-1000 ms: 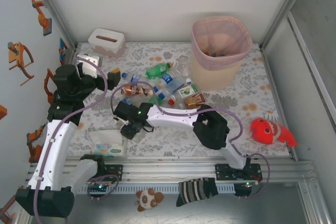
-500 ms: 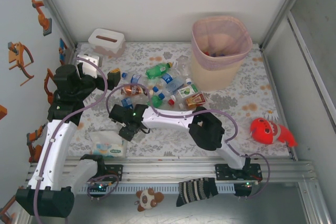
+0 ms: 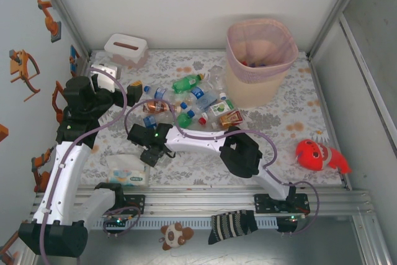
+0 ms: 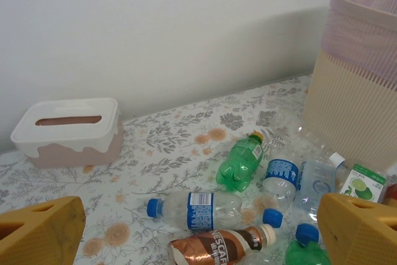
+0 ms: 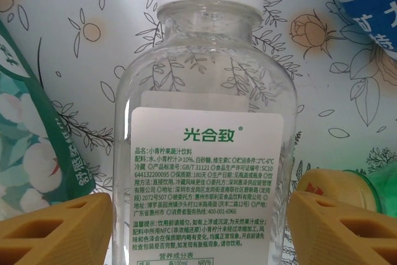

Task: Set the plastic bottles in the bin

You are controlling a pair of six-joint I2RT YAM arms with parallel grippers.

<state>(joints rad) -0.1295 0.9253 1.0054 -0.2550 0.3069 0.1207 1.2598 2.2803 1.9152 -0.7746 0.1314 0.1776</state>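
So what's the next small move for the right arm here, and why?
Probably lower slightly and close the right gripper on the clear white-capped bottle. Its fingers straddle that bottle, which lies flat on the floral cloth, and do not look clamped yet. The bin stands well away.

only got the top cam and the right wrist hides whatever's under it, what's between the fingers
observer: a clear bottle with a white cap and a white label, lying on the cloth, right between the right gripper fingers.
operator: gripped yet
observer: can't tell. the jaws are spread wide with a finger close on each side, but the right wrist view doesn't show whether they press on it.
operator: left one holding anything
observer: no, the left gripper is open with nothing between its fingers, looking at the bottles lying in front of the bin.
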